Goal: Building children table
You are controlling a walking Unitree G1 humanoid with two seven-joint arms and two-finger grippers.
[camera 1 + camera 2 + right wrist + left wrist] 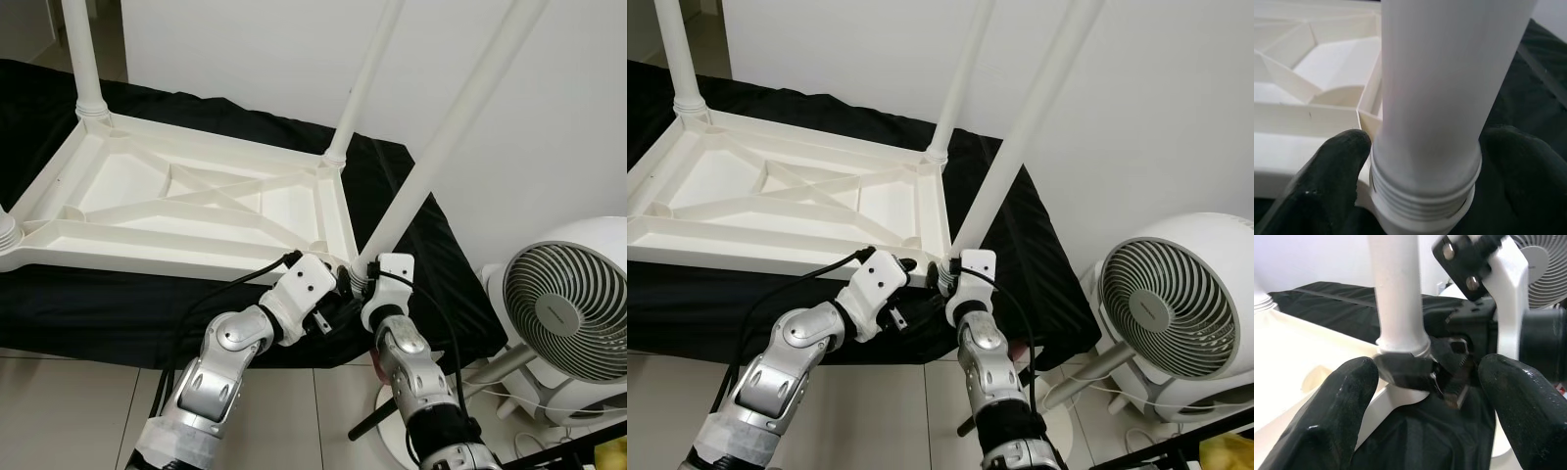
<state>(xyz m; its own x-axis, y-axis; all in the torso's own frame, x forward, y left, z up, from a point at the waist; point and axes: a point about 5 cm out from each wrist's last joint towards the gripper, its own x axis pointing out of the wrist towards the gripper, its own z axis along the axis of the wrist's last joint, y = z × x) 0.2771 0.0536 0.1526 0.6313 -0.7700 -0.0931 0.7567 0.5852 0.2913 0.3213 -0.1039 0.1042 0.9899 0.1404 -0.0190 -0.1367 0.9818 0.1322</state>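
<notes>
A white plastic table (186, 201) with white legs (446, 137) lies on a black cloth (431, 255). Silver arms end in black fingers (1342, 406). Lower right, a white fan (568, 313) with grey grille.

3 table legs (446, 137) run off the top edge; the fan (573, 313) is cropped right.

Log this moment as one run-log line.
step: fitting leg | right gripper: open around table leg at threaded base | left gripper: open beside | tabletop: upside down

No legible text or labels anywhere.
</notes>
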